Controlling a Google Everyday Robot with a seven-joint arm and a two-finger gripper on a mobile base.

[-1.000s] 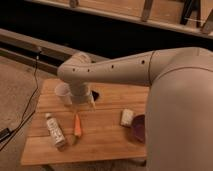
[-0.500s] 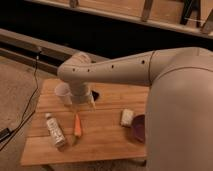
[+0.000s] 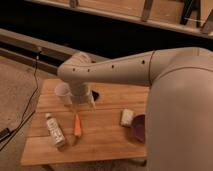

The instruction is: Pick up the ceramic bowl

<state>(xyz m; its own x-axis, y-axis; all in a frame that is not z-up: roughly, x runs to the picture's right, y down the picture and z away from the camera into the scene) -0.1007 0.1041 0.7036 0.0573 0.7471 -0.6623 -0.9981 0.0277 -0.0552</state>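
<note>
The ceramic bowl (image 3: 138, 128), dark purple-maroon and round, sits near the right edge of the wooden table (image 3: 105, 140); the robot's white arm covers its right part. My gripper (image 3: 83, 104) hangs below the wrist over the table's back left area, well to the left of the bowl and right beside a small translucent white cup (image 3: 62, 93). Its two fingers point down, stand apart and hold nothing.
A small bottle (image 3: 54, 131) lies at the front left, with an orange carrot-like object (image 3: 77, 125) beside it. A white block (image 3: 127, 117) rests just left of the bowl. A dark object (image 3: 95, 95) shows behind the gripper. A cable (image 3: 30, 100) trails on the floor at left.
</note>
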